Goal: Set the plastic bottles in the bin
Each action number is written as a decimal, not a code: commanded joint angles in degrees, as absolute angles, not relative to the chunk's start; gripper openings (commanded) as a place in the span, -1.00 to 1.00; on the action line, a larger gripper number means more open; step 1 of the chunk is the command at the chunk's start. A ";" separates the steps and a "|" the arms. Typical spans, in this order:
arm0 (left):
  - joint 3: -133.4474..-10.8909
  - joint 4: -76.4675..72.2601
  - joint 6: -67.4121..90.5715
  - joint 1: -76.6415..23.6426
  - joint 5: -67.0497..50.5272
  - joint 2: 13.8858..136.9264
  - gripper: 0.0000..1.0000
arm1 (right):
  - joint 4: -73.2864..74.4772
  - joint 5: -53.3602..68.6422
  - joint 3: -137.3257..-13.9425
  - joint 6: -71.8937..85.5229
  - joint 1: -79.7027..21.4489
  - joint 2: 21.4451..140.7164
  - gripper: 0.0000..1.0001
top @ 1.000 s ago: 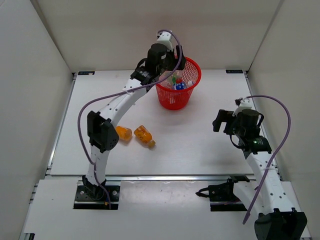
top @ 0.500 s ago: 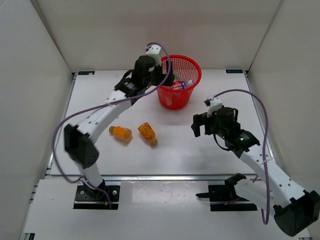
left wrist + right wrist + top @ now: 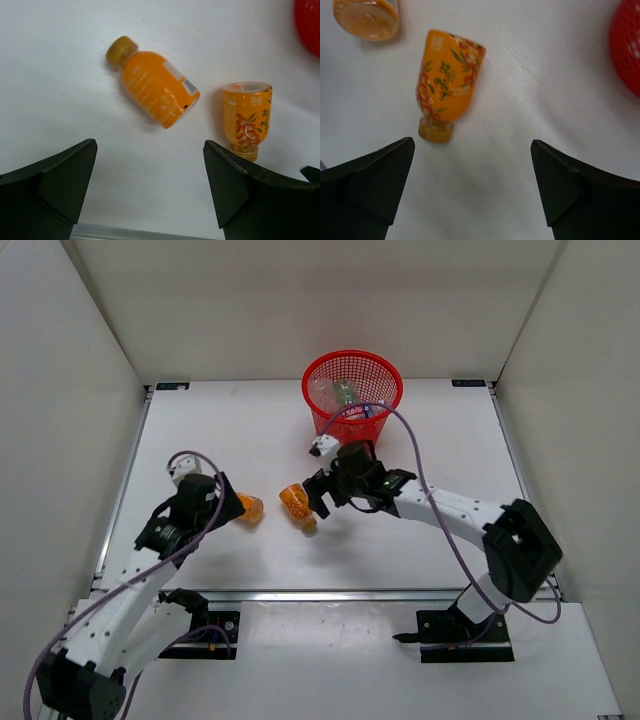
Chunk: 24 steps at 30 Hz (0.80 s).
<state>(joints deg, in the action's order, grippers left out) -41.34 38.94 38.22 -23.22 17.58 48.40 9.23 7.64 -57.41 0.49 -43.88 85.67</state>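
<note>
The red mesh bin (image 3: 375, 370) stands at the back centre with a green bottle (image 3: 347, 392) and clear bottles (image 3: 322, 393) inside. Two orange bottles lie on the table. The plain one (image 3: 249, 507) (image 3: 155, 87) lies just ahead of my left gripper (image 3: 230, 506) (image 3: 150, 150), which is open and empty. The picture-label one (image 3: 294, 503) (image 3: 447, 80) (image 3: 247, 117) lies cap toward me, just ahead and left of my right gripper (image 3: 320, 498) (image 3: 472, 145), also open and empty. Neither gripper touches a bottle.
White walls close in the table on the left, back and right. The bin's red edge shows in the left wrist view (image 3: 309, 20) and the right wrist view (image 3: 627, 50). The two arms are close together around the orange bottles.
My left arm has pulled back from the bin down to the plain orange bottle. My right arm has swung left across the table to the picture-label orange bottle.
</note>
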 commanded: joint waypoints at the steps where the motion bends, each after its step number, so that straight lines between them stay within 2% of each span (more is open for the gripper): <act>1: -39.74 43.32 45.61 -20.75 18.89 40.01 0.97 | 2.38 10.99 -62.92 -2.63 -46.84 91.38 0.98; 5: -38.85 44.56 47.90 -20.21 20.30 37.35 0.98 | -7.19 11.43 -60.39 -2.99 -48.16 97.71 0.99; 8: -38.41 44.65 48.69 -20.56 20.65 38.67 0.97 | -7.99 10.20 -62.66 -2.55 -48.86 102.64 0.99; 12: -37.53 42.19 48.60 -19.51 18.81 39.38 0.97 | -12.99 10.28 -60.74 0.00 -47.90 105.03 0.77; 15: -37.18 40.09 47.72 -18.37 17.76 41.04 0.98 | -12.05 9.76 -61.52 -2.10 -48.16 106.87 0.45; 16: -37.18 39.90 46.68 -18.63 17.32 41.65 0.97 | -12.56 9.41 -61.44 -2.11 -48.60 107.22 0.11; 17: -37.18 39.21 46.32 -18.72 17.31 41.75 0.97 | -12.83 10.10 -60.91 -2.28 -48.43 106.88 -0.13; 20: -36.74 37.97 46.58 -19.16 18.46 42.71 0.97 | -12.84 15.10 -60.73 -0.53 -47.20 104.60 -0.40; 22: -35.43 36.48 46.76 -17.24 17.32 43.32 0.97 | -7.33 15.73 -64.83 -0.79 -46.41 100.48 -0.50; 24: -34.55 34.72 46.93 -16.79 15.65 44.03 0.97 | -3.89 13.03 -68.11 -3.41 -47.36 97.23 -0.51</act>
<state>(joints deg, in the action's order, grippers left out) -36.05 37.93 47.00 -17.98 17.61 43.29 -4.69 13.26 -61.89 -1.50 -47.40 105.47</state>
